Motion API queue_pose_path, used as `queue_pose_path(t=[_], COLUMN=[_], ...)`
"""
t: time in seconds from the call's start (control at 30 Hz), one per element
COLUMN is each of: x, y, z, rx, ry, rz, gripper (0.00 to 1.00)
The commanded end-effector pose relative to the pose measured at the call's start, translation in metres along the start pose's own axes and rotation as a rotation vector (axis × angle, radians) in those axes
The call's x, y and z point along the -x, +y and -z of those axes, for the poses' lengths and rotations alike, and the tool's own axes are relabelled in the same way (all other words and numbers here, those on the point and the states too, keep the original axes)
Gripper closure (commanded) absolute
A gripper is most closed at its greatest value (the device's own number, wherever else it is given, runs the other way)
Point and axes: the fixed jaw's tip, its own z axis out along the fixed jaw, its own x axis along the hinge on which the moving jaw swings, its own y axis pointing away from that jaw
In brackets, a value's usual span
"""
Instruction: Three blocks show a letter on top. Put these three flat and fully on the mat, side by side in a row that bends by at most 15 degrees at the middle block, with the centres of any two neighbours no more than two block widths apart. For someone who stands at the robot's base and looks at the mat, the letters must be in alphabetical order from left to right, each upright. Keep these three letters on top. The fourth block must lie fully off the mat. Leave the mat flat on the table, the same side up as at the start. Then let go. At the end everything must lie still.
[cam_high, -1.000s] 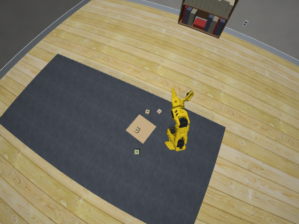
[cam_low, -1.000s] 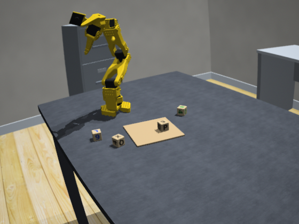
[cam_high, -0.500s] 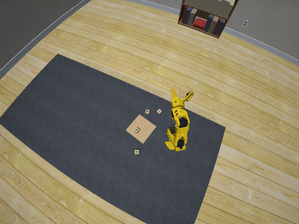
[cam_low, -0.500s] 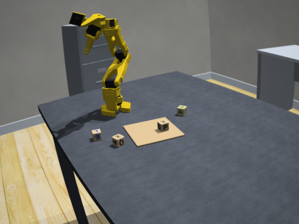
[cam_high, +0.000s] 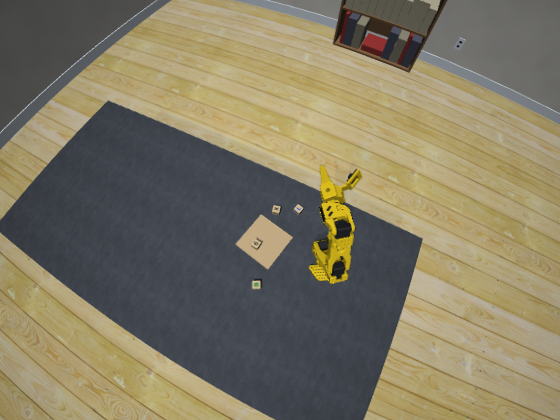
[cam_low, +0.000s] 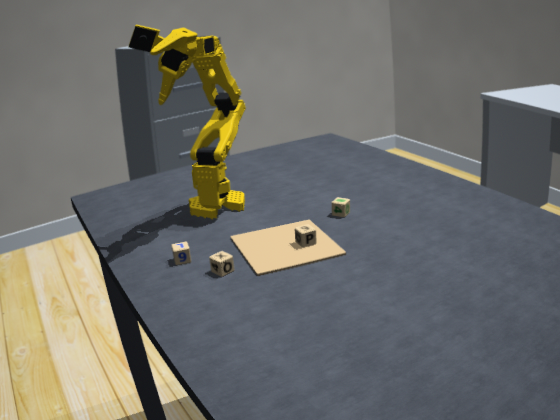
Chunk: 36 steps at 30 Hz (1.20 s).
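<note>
A tan square mat (cam_low: 287, 246) (cam_high: 264, 241) lies flat on the dark table. One wooden block with black marks (cam_low: 305, 235) (cam_high: 257, 243) sits on the mat; a P shows on its side. A block with black marks (cam_low: 221, 263) (cam_high: 276, 209), an X on top, lies just off the mat's edge. A block with blue marks (cam_low: 181, 252) (cam_high: 298, 209) lies beyond it. A block with green marks (cam_low: 340, 206) (cam_high: 256, 284) lies off the mat on the other side. My gripper (cam_low: 165, 75) (cam_high: 339, 181) is open and empty, raised high above the base, far from all blocks.
The yellow arm's base (cam_low: 216, 200) stands in from the table's edges near the mat. A grey cabinet (cam_low: 150, 120) stands behind the arm, a grey desk (cam_low: 520, 140) at the right. The table's near-left edge (cam_low: 125, 300) drops to the wooden floor.
</note>
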Motion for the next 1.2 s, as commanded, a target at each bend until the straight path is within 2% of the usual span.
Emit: queue_pose_path(t=[0.0,0.2,0.47,0.73,1.03,1.17], x=[-0.003,-0.016,-0.018,-0.035,-0.039,-0.047], y=[0.003,-0.003,-0.004,-0.012,-0.014,-0.017], z=[0.001,-0.001,-0.001,-0.003,-0.003,-0.003], rx=[0.012,-0.014,-0.018,-0.044,-0.049,-0.058], ry=[0.017,0.086,0.099,0.191,0.212,0.256], rz=[0.027,0.092,0.104,0.194,0.214,0.258], gripper=[0.00,0.00,0.00,0.00,0.00,0.00])
